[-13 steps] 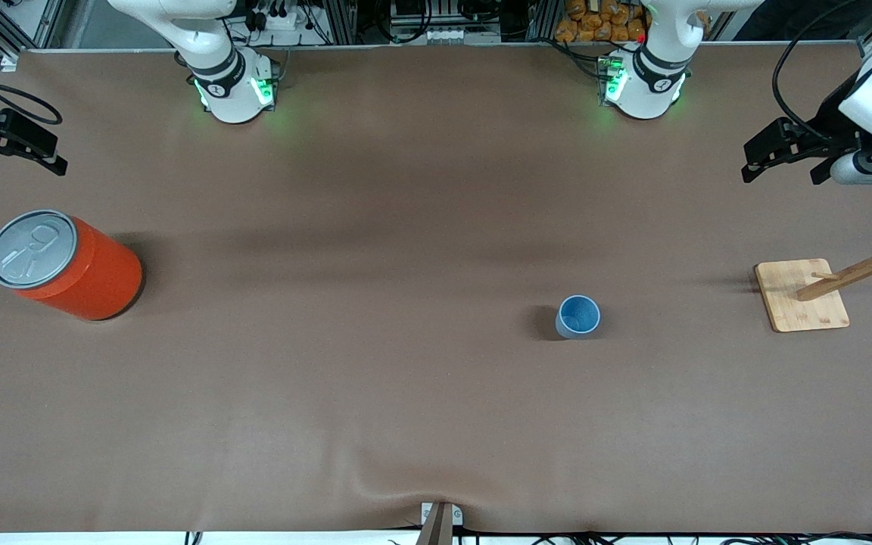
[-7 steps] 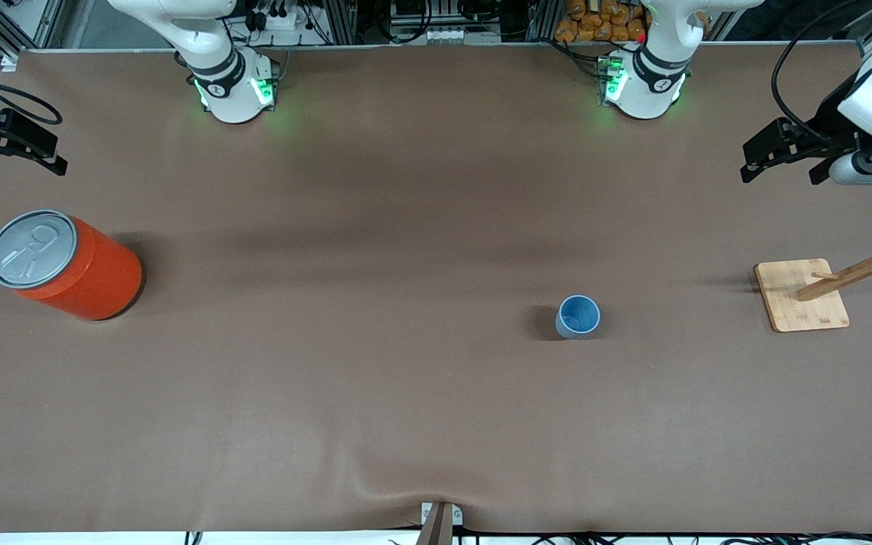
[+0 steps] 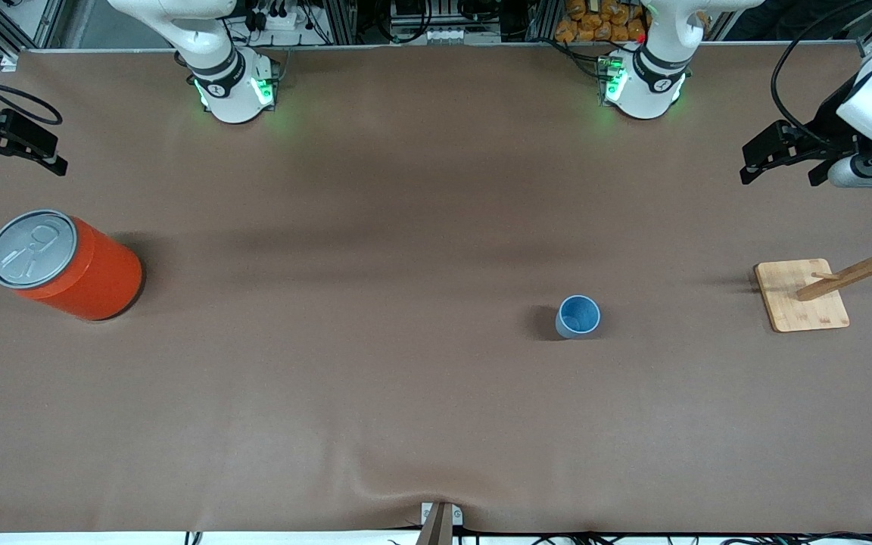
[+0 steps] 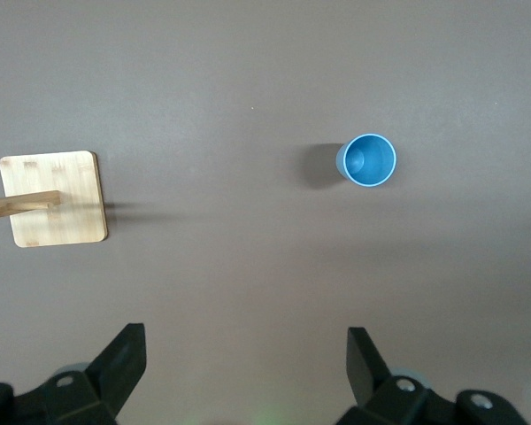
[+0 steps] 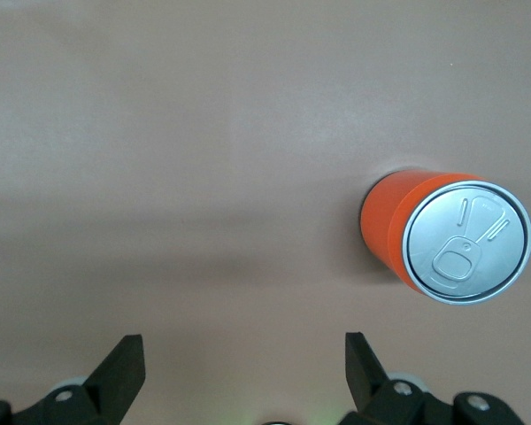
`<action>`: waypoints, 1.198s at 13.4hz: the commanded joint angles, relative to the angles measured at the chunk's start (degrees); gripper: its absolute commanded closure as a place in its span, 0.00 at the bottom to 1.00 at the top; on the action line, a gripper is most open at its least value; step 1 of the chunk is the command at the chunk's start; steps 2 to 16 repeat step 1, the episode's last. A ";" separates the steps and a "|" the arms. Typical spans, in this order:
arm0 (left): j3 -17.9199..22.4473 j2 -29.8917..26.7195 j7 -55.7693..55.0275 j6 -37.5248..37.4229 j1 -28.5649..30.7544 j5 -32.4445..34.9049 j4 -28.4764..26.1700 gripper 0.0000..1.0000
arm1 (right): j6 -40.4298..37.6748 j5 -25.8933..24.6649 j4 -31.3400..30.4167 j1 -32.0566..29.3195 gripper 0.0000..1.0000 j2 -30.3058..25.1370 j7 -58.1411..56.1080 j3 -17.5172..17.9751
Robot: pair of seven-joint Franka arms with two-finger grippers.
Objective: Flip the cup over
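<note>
The small light-blue cup stands upright, mouth up, on the brown table toward the left arm's end; it also shows in the left wrist view. My left gripper is open and empty, high over the table's edge at the left arm's end, apart from the cup. In its own view the gripper has its jaws spread wide. My right gripper is open and empty at the right arm's end, above the orange can; in its own view the gripper is spread wide too.
A large orange can with a grey pull-tab lid stands at the right arm's end and shows in the right wrist view. A wooden peg stand on a square base sits at the left arm's end, also in the left wrist view.
My left gripper has not moved. The cup, the can and the right arm have not moved.
</note>
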 commanded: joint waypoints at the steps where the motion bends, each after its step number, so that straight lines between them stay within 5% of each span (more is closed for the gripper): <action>1: -0.37 0.11 0.20 -0.89 0.57 -0.48 0.59 0.00 | -0.65 0.69 1.10 -0.15 0.00 0.58 -0.61 -0.18; 16: -0.37 0.11 0.20 -0.89 0.57 -0.48 0.59 0.00 | -0.65 0.69 1.10 -0.15 0.00 0.58 -0.61 -0.18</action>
